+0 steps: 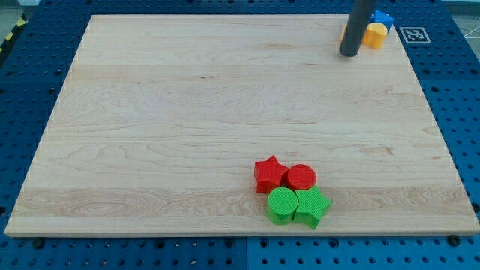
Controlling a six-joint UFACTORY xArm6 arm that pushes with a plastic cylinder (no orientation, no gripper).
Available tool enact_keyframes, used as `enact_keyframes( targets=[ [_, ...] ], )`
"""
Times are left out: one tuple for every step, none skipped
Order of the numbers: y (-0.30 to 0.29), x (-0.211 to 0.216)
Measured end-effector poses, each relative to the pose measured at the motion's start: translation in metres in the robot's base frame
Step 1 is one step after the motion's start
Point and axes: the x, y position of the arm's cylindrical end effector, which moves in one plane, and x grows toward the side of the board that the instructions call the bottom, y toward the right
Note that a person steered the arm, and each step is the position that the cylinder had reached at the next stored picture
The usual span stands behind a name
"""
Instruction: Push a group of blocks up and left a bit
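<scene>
Four blocks sit packed together near the view's bottom, right of centre: a red star (269,174), a red cylinder (302,178), a green cylinder (283,205) and a green star (312,206). My tip (349,52) rests on the board near the view's top right, far above this group. Right beside the rod lie a yellow block (375,34) and a blue block (383,19) at the board's top right corner, partly hidden by the rod.
The wooden board (187,112) lies on a blue perforated table. A black-and-white marker tag (412,34) sits just off the board's top right corner.
</scene>
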Motion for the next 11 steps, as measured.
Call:
enact_keyframes(
  targets=[
    [-0.029,0.006],
    [-0.029,0.008],
    [-0.031,0.048],
    [-0.021,0.120],
    [0.008,0.189],
    [0.032,0.259],
    [0.029,0.307],
    [0.020,0.308],
    [-0.010,0.308],
    [-0.039,0.307],
    [-0.080,0.308]
  ],
)
